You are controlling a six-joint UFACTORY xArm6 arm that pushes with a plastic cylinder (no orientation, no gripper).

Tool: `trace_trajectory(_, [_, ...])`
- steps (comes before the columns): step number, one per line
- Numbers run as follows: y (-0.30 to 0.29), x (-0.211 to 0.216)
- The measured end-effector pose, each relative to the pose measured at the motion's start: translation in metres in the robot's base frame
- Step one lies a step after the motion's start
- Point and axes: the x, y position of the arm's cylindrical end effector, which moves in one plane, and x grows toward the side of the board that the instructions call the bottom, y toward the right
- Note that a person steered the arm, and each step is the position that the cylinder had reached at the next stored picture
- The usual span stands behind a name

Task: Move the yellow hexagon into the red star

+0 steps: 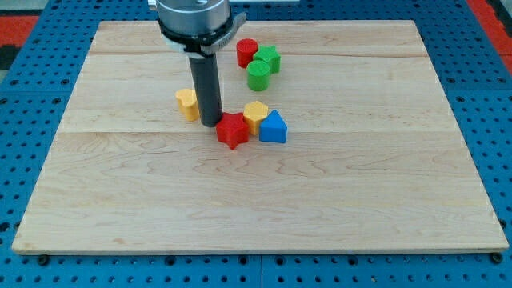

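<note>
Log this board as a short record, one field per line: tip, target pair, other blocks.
tip: my tip sits between the yellow block at the view's left and the red star
target pair: yellow hexagon already touching the red star
blue block: against the hexagon's right
top cluster: red cylinder, green star, green cylinder

Seven small blocks sit on the pale wooden board: two red, a star and a cylinder; two green; two yellow; one blue.
</note>
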Motion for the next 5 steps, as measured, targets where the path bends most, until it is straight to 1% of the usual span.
trace_trajectory(1, [0.009, 0.05])
trace_trajectory(2, [-0.043, 0.006])
trace_trajectory(3, [-0.038, -0.05])
trace_trajectory(4, [0.053, -0.062])
trace_trajectory(5, [0.095, -0.031])
